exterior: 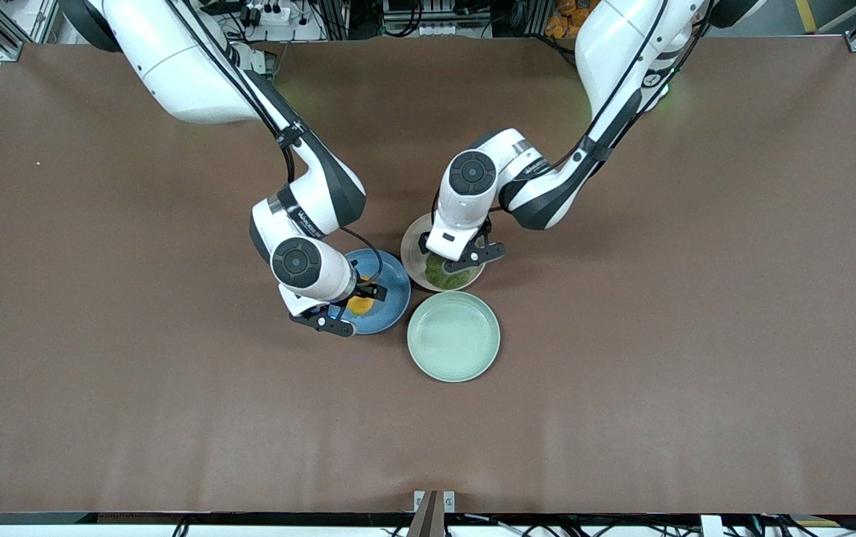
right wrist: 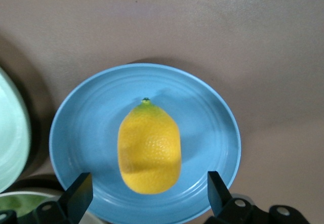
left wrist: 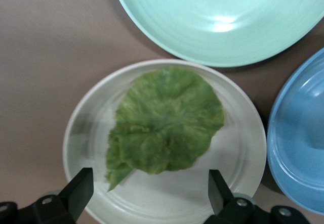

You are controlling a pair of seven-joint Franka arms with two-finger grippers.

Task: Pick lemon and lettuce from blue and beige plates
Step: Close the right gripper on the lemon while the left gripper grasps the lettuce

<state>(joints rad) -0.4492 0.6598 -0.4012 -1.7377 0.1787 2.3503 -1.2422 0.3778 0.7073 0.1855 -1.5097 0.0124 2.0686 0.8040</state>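
Two Franka arms hover over their targets at the middle of the brown surface (exterior: 100, 373): the right claw (exterior: 357, 298) hangs over the blue plate (exterior: 391, 302), its fingers (right wrist: 76, 193) spread wide and empty astride the lemon (right wrist: 149, 150), while the left claw (exterior: 452, 257) hangs over the beige plate (exterior: 411, 246), equally wide and empty above the lettuce (left wrist: 164, 123). An empty pale green plate (exterior: 454, 335) sits at about five o'clock from the blue plate and six o'clock from the beige one, nearer the front camera than both. Neither item appears lifted yet, so the step looks like the final descent before closing. To do it well, the right claw should probably drop straight down until its fingers flank the lemon's widest part, then close gently so the fruit does not roll. The lettuce lies flat, so the left claw likely needs to go nearly to the plate and pinch a raised fold near the leaf's centre.
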